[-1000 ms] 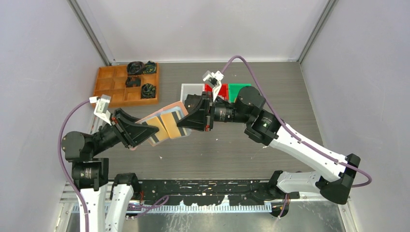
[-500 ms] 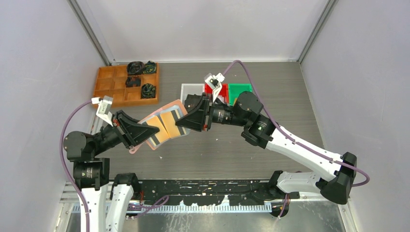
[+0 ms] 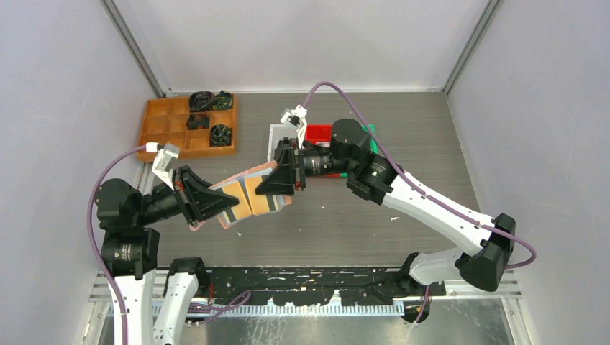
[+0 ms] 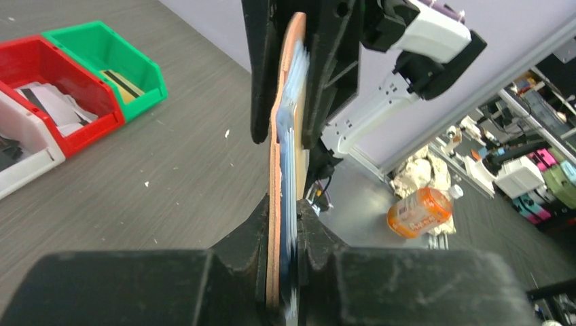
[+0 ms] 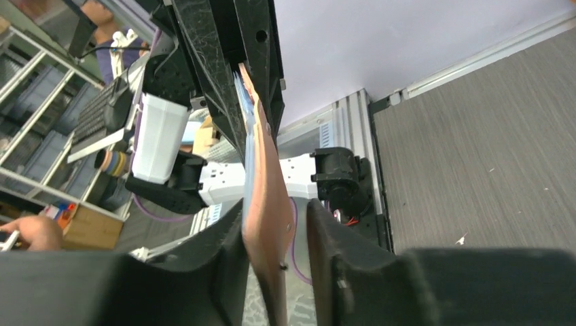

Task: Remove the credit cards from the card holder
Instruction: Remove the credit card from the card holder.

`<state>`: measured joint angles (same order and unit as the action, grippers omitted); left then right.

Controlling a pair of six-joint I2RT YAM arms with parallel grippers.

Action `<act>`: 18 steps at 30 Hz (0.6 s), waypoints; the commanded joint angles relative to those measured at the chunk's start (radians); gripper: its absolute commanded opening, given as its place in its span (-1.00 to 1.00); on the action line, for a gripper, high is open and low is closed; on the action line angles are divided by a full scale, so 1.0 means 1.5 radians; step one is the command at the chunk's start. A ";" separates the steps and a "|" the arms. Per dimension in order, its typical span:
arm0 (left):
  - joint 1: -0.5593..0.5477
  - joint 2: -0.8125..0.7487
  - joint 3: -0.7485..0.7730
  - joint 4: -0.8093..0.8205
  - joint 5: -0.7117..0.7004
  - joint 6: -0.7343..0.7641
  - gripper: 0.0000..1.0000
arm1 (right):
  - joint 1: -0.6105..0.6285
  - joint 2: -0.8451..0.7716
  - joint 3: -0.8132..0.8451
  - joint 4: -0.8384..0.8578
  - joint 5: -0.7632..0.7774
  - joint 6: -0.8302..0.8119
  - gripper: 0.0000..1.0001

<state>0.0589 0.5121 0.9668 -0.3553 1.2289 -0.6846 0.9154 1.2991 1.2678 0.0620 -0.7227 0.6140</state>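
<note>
Cards (image 3: 253, 198) face-on only from above

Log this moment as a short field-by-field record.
card holder: held in the air between both arms
credit cards: in the holder's pockets, not yet out
left claw: shut on one end of the holder
right claw: closing on the opposite end
red bin: holds white scraps
green bin: beside the red bin, a card inside
wooden tray: far left, dark items in some compartments

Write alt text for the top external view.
A pink card holder with orange cards hangs above the table, clamped by the left gripper at one end, the right gripper's fingers straddling the other. Wooden tray and bins behind.
</note>
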 commanded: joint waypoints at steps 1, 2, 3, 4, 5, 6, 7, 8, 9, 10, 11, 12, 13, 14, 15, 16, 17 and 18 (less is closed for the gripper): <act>-0.002 0.023 0.052 -0.078 0.068 0.086 -1.00 | 0.000 0.016 0.062 -0.037 -0.080 -0.041 -0.39; -0.002 0.028 0.061 -0.095 0.070 0.100 -1.00 | -0.001 0.019 0.066 -0.037 -0.087 -0.037 -0.53; -0.002 0.031 0.064 -0.108 0.068 0.110 -1.00 | -0.003 0.020 0.065 -0.034 -0.095 -0.029 -0.64; -0.002 0.032 0.064 -0.112 0.065 0.115 -0.94 | -0.004 0.017 0.059 -0.017 -0.099 -0.017 -0.75; -0.002 0.032 0.063 -0.115 0.061 0.116 -0.78 | -0.005 0.012 0.049 0.008 -0.098 -0.002 -0.86; -0.002 0.031 0.061 -0.115 0.059 0.114 -0.48 | -0.008 0.005 0.034 0.042 -0.094 0.018 -0.95; -0.002 0.029 0.057 -0.112 0.056 0.108 -0.22 | -0.014 -0.002 0.016 0.079 -0.085 0.041 -0.98; -0.002 0.026 0.051 -0.103 0.052 0.094 -0.07 | -0.021 -0.010 0.000 0.123 -0.076 0.070 -0.98; -0.002 0.023 0.040 -0.084 0.050 0.074 0.01 | -0.028 -0.018 -0.019 0.172 -0.065 0.100 -0.99; -0.002 0.019 0.028 -0.059 0.049 0.038 0.05 | -0.036 -0.025 -0.039 0.221 -0.052 0.130 -0.99; -0.002 0.016 0.017 -0.027 0.047 0.009 0.07 | -0.040 -0.037 -0.063 0.265 -0.034 0.154 -0.99; -0.001 0.011 0.006 -0.013 0.043 -0.017 0.08 | -0.042 -0.041 -0.074 0.299 -0.018 0.170 -0.99; -0.001 0.004 -0.003 0.006 0.036 -0.039 0.08 | -0.042 -0.046 -0.085 0.323 -0.005 0.182 -0.99; -0.002 -0.002 -0.013 0.029 0.028 -0.058 0.07 | -0.042 -0.047 -0.093 0.339 0.002 0.190 -0.99; -0.002 -0.009 -0.023 0.052 0.023 -0.076 0.05 | -0.042 -0.046 -0.097 0.358 0.007 0.203 -0.99; -0.002 -0.013 -0.029 0.069 0.020 -0.091 0.04 | -0.042 -0.045 -0.101 0.369 0.010 0.211 -0.99; -0.002 -0.018 -0.032 0.075 0.017 -0.098 0.00 | -0.042 -0.044 -0.104 0.376 0.012 0.216 -0.99; -0.002 -0.019 -0.034 0.077 0.013 -0.104 -0.03 | -0.042 -0.043 -0.106 0.379 0.013 0.219 -0.99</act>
<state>0.0589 0.5110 0.9318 -0.3744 1.2659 -0.7284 0.8551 1.2850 1.1042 0.3893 -0.7635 0.8505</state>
